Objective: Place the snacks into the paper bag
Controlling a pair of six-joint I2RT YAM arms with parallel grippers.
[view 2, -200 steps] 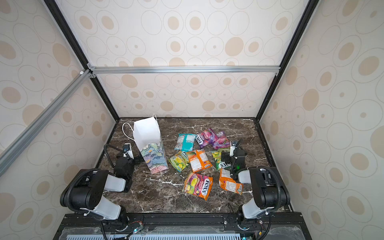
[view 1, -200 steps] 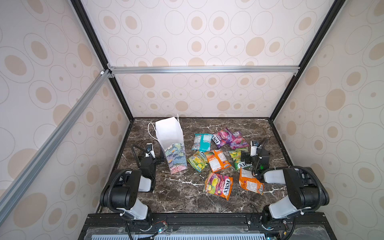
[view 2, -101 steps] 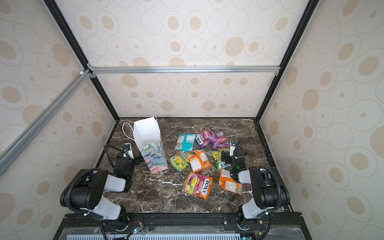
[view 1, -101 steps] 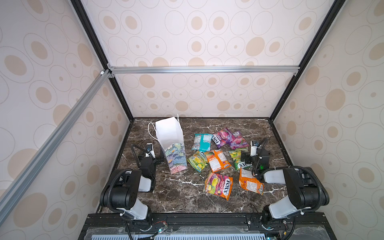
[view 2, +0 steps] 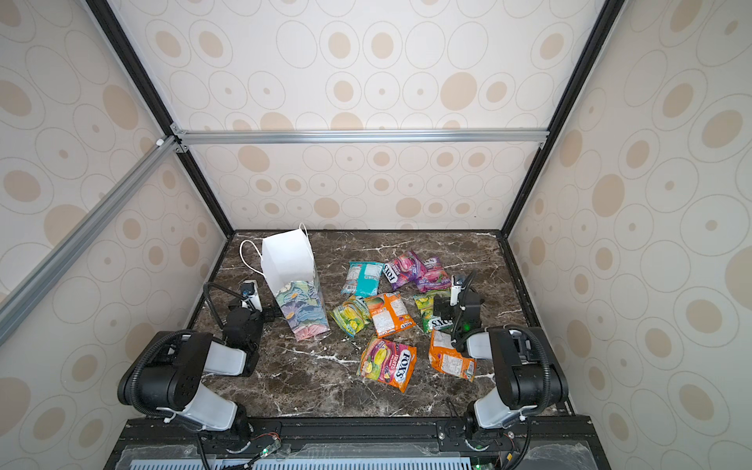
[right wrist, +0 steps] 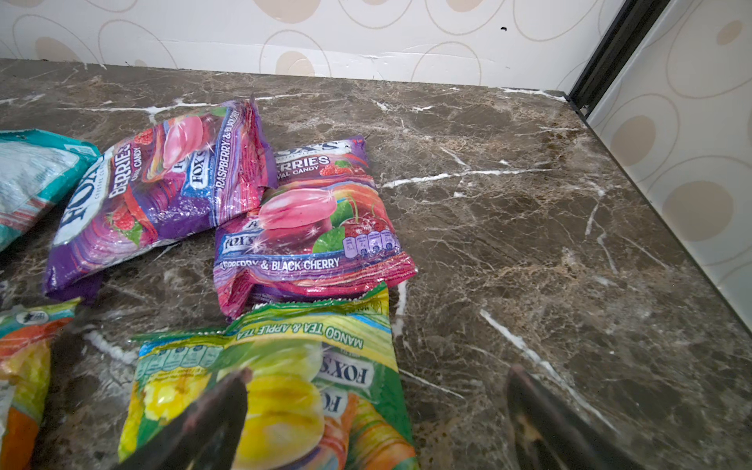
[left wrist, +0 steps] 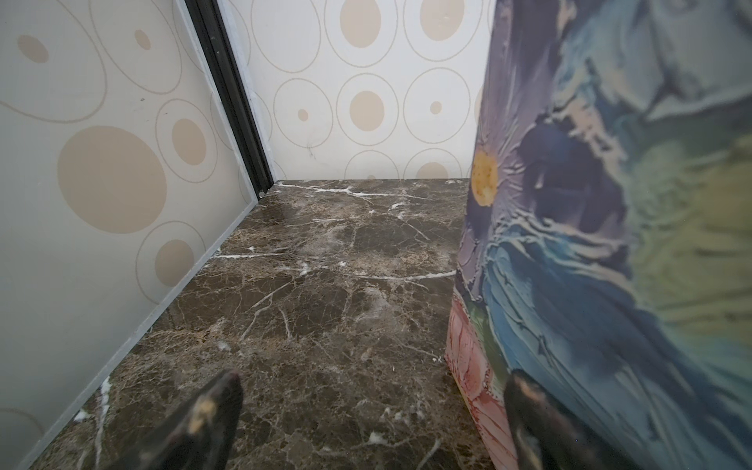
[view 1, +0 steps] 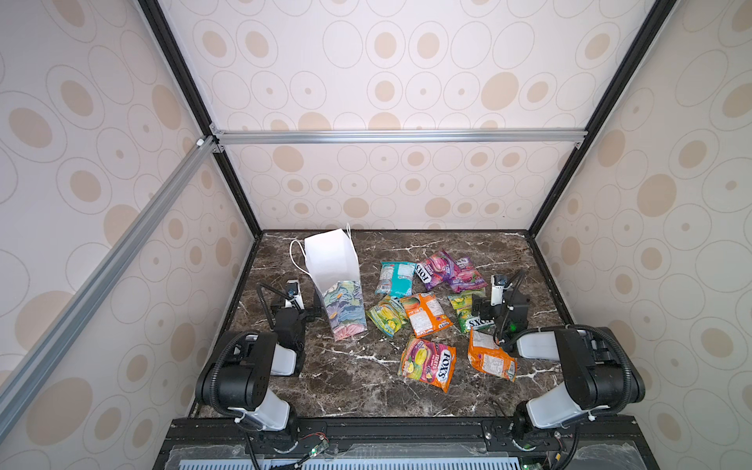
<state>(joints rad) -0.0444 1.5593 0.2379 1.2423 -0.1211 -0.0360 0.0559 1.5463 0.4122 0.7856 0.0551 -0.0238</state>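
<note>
**Wide-open left gripper (left wrist: 376, 386) and right gripper (right wrist: 380, 376), both empty; no snacks (view 1: 427, 321) bagged**

The left gripper sits low by the base of the paper bag (view 1: 344, 313), holding nothing. One finger is at the bag's bottom corner; whether it touches, cannot tell. The right gripper hangs low over a green-yellow packet (right wrist: 285, 366), one finger above it and the other over the bare marble table (right wrist: 569, 244).

Eight snacks counted, lying flat in a loose cluster right of the bag, some overlapping: a teal packet (view 1: 394, 278), purple-pink packets (view 1: 437, 264), an orange packet (view 1: 490, 360) and others. The bag stands upright with its mouth open and white inside; no packet is visible in it.

Handling, as a guess:
- **Packets:** they look light and soft, made of glossy crinkly film that is probably slippery. They are flat pillow shapes with crimped end seals.
- **Where to grip:** pinch a crimped edge, or across the narrow width where the film bunches. A flat top-down grab may skid, and overlapped packets may drag their neighbours.
- **Bag:** thin, stiffish paper, tall and light, so it would likely tip if bumped. It has a ridged, paint-like floral print and white cord handles (view 1: 295, 256).
</note>
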